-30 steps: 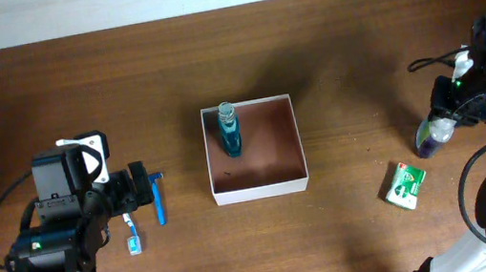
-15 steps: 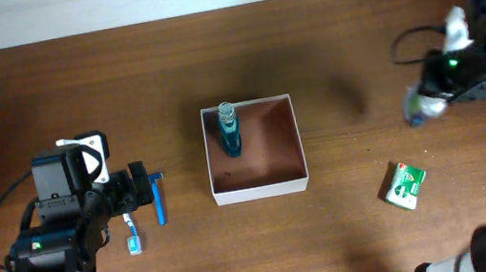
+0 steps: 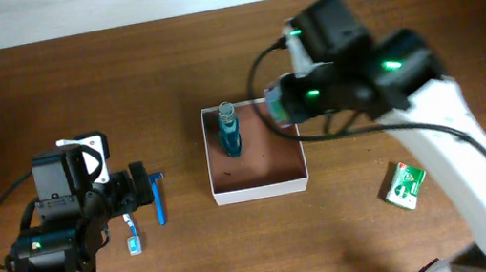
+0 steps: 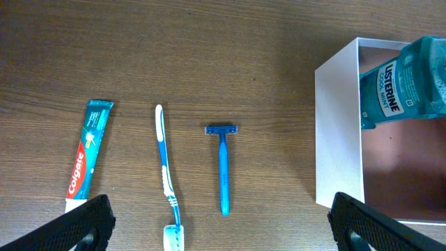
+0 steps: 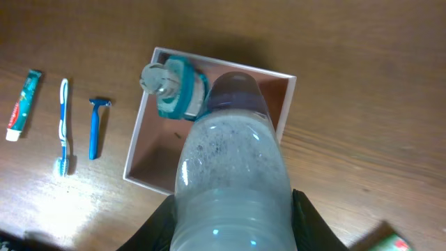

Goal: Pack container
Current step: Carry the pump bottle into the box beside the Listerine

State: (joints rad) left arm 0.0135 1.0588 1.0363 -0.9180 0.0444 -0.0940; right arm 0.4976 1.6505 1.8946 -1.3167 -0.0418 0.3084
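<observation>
- The left gripper (image 3: 143,191) hangs wide open and empty above the razor (image 4: 224,167) and toothbrush (image 4: 166,174).
- The container (image 3: 261,189) sits mid-table, a mouthwash bottle (image 3: 229,133) inside.
- The right gripper (image 3: 286,101), reaching across, clamps a clear bottle (image 5: 230,160) over the container's rim; next, probably, lower it inside and release.

Teal bottle (image 3: 229,133) standing at container (image 3: 261,190) far-left wall, remaining floor bare

The brown wooden table (image 3: 194,259) carries the container (image 3: 261,190) at its middle; left of it lie a blue razor (image 4: 224,167), toothbrush (image 4: 166,174) and Colgate tube (image 4: 83,159) side by side; right, a green-and-white packet (image 3: 405,185).
</observation>
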